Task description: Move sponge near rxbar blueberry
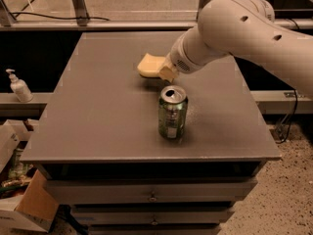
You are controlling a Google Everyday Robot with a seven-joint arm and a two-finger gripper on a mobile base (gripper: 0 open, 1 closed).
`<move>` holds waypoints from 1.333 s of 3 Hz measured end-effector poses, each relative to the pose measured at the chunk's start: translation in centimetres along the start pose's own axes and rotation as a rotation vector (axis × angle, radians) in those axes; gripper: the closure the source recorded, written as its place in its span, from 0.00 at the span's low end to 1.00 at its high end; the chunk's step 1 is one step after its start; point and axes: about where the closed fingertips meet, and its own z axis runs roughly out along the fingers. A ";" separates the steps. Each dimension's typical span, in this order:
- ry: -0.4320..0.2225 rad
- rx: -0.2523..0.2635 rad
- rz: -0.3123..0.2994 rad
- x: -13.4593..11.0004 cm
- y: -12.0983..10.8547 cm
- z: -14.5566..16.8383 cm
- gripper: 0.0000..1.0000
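Observation:
The pale yellow sponge (148,65) is held at its right end by my gripper (165,71), just above the grey table top (98,106), behind the green soda can (172,112). The cream gripper fingers are shut on the sponge. The white arm reaches in from the upper right and covers the table's far right part. The rxbar blueberry is hidden or out of view.
The open green soda can stands upright near the table's middle front. A white pump bottle (18,86) stands on a ledge at the left. Cardboard boxes (29,204) lie on the floor at the lower left. Drawers (151,192) are under the table top.

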 end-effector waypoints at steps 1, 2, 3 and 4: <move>0.063 0.030 0.016 3.0 -0.1 -0.7 1.00; 0.106 0.065 0.061 6.4 -0.1 -1.6 1.00; 0.113 0.121 0.106 8.7 -0.8 -2.9 1.00; 0.102 0.175 0.140 10.1 -1.6 -3.9 1.00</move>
